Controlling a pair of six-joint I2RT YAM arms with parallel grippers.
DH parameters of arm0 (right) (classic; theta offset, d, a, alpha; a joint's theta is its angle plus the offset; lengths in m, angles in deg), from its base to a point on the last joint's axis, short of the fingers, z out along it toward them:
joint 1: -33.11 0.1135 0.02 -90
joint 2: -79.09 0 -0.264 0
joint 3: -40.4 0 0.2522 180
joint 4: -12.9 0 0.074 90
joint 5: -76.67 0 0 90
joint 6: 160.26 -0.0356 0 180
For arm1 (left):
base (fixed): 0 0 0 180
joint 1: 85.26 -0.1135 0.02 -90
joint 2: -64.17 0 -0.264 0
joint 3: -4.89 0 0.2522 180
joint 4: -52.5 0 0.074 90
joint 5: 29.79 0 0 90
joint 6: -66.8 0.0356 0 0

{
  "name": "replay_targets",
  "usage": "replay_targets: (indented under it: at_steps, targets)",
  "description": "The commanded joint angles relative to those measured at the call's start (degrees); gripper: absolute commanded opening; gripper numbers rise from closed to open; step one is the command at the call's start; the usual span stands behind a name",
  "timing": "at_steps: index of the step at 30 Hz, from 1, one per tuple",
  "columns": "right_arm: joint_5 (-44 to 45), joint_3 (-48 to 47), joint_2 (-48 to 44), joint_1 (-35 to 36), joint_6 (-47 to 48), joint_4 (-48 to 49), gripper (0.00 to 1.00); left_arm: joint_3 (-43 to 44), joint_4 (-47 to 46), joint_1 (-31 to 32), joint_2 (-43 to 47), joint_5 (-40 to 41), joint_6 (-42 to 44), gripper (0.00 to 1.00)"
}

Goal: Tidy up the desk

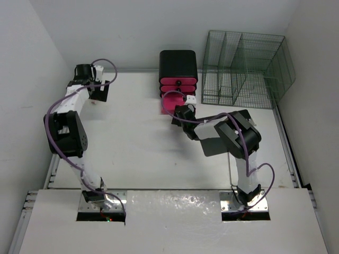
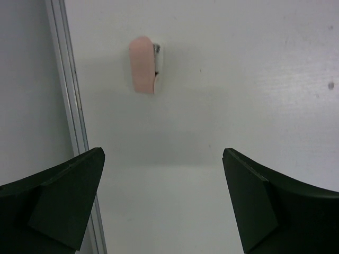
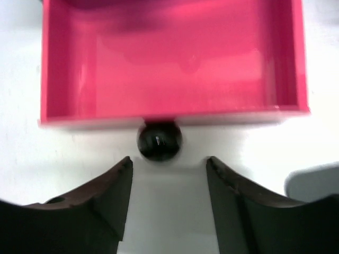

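Plainly, a glossy round knob (image 3: pixel 159 140) fronts the boxy drawer (image 3: pixel 175 58) over the desk (image 3: pixel 21 159).

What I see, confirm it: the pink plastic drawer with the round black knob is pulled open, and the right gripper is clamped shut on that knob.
Wrong on the grip. The right gripper is open, and the round black knob sits just ahead of its jaws, ungripped; the right wrist view shows it. The pink plastic drawer is pulled open.
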Motion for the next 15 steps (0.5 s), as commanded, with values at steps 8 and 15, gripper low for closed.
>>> replay_targets:
  at_steps: [8, 15]
  targets:
    - [-6.34, 5.9, -7.73, 0.49, 2.86, -2.67, 0.66, 27.31, 10.44, -0.94, -19.86, 1.22, -3.14, 0.93]
    - [-8.82, 10.37, -11.77, 0.4, 3.65, -1.36, 0.65, 40.68, 16.34, -2.16, -34.11, 7.62, -6.92, 0.94]
